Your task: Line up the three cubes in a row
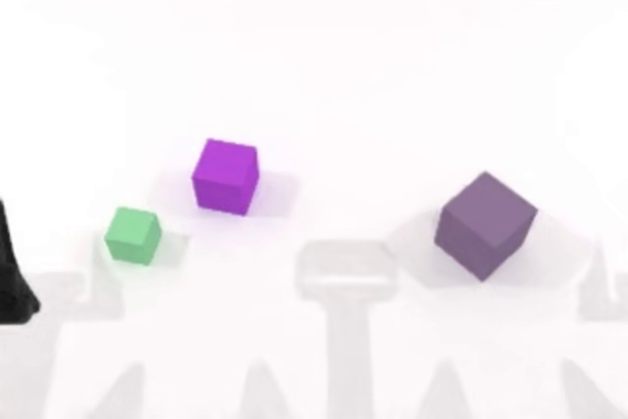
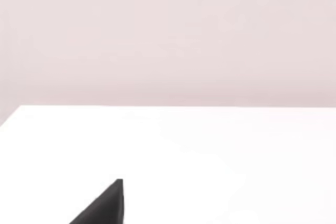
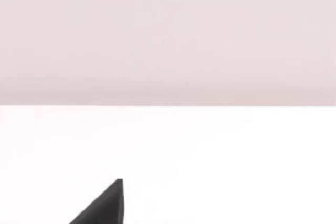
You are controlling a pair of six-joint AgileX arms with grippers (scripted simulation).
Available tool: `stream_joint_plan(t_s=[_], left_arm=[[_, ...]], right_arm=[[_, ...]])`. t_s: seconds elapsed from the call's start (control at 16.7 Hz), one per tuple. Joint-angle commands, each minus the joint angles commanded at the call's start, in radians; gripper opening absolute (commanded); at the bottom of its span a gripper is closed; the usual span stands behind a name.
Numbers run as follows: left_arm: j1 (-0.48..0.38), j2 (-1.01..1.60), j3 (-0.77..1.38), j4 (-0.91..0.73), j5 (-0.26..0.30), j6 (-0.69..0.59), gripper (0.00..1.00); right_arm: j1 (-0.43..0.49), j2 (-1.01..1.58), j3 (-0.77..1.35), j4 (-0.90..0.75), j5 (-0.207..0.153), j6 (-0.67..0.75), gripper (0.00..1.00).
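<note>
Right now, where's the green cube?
In the top view, the green cube sits on the table's left side, just left of and nearer the camera than the magenta cube.

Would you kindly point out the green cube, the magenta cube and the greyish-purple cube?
green cube [image 1: 132, 235]: top view, its front face.
magenta cube [image 1: 225, 177]: top view, its middle.
greyish-purple cube [image 1: 485, 226]: top view, its middle.

White table surface [image 3: 220, 161]: fills the nearer half of the right wrist view, bare and evenly lit, ending in a straight far edge. Backdrop [image 3: 168, 35]: plain pale pinkish-grey wall beyond that edge, featureless. Right gripper, one dark finger [image 3: 105, 208]: a black wedge with a blunt tip, rising from the frame's edge over the table. Only this one finger shows; its spread cannot be judged.
</note>
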Motion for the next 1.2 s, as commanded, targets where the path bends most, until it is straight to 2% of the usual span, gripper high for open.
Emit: stream_joint_plan(t_s=[0.24,0.48,1.2], left_arm=[[-0.004,0.031,0.030,-0.022,-0.001,-0.001,1.00],[-0.033,0.221,0.201,-0.147,-0.003,-0.005,1.00],[-0.183,1.391,1.014,-0.791,0.000,-0.028,1.00]], right_arm=[[0.000,0.000,0.000,0.000,0.000,0.000,1.00],[0.000,0.000,0.000,0.000,0.000,0.000,1.00],[0.000,0.000,0.000,0.000,0.000,0.000,1.00]])
